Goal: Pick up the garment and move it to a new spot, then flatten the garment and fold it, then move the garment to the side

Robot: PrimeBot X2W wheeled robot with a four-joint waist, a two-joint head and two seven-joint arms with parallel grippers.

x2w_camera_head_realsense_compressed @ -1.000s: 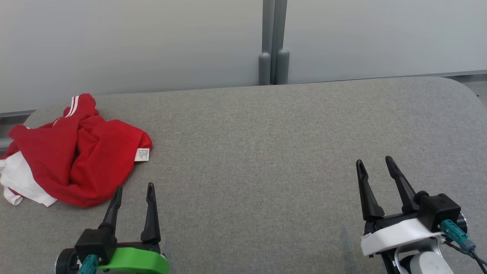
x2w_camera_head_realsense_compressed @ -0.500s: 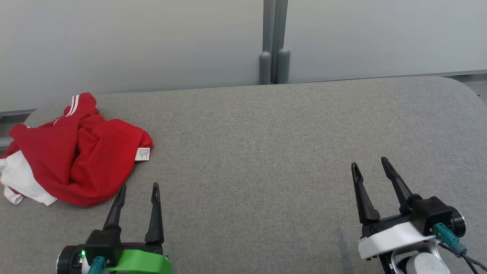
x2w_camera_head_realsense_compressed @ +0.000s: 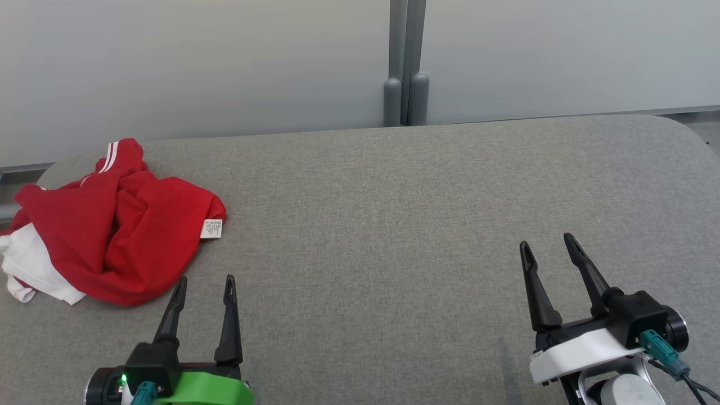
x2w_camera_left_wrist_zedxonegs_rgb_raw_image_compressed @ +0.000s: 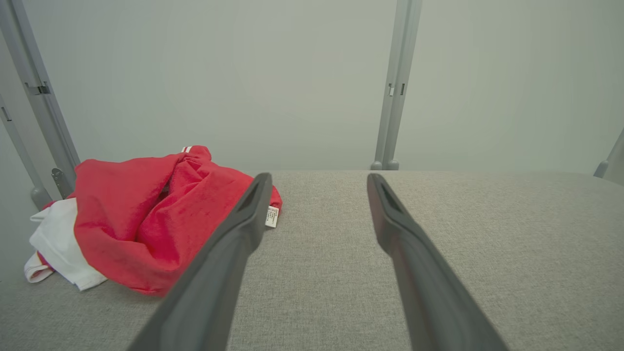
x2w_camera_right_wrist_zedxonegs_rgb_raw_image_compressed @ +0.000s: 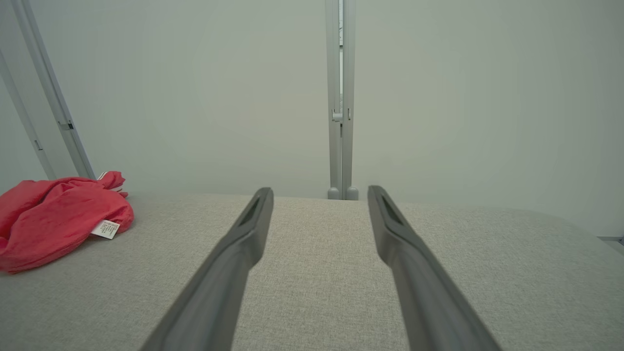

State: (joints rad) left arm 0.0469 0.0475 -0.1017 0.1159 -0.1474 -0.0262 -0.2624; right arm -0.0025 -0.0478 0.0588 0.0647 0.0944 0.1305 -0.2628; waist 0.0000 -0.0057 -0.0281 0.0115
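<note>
From the head, the red garment (x2w_camera_head_realsense_compressed: 112,236) lies crumpled at the bench's (x2w_camera_head_realsense_compressed: 394,225) left end, unmoved, while the left gripper (x2w_camera_head_realsense_compressed: 205,278) and right gripper (x2w_camera_head_realsense_compressed: 547,240), both wide open and empty, have barely shifted. The left wrist view puts the garment just ahead and to the left, so the pickup is not yet begun. The right wrist view has it well apart.

1. A grey fabric-covered counter (x2w_camera_head_realsense_compressed: 394,225) spreads beneath and ahead of the left fingers (x2w_camera_head_realsense_compressed: 229,315) and right fingers (x2w_camera_head_realsense_compressed: 537,292).
2. Pale wall panels (x2w_camera_head_realsense_compressed: 197,62) stand beyond both, behind the counter's far edge.
3. Twin grey posts (x2w_camera_head_realsense_compressed: 397,56) rise between the panels, ahead, between the two pairs.
4. A slanted grey post (x2w_camera_left_wrist_zedxonegs_rgb_raw_image_compressed: 47,97) stands far left of the left fingers.
</note>
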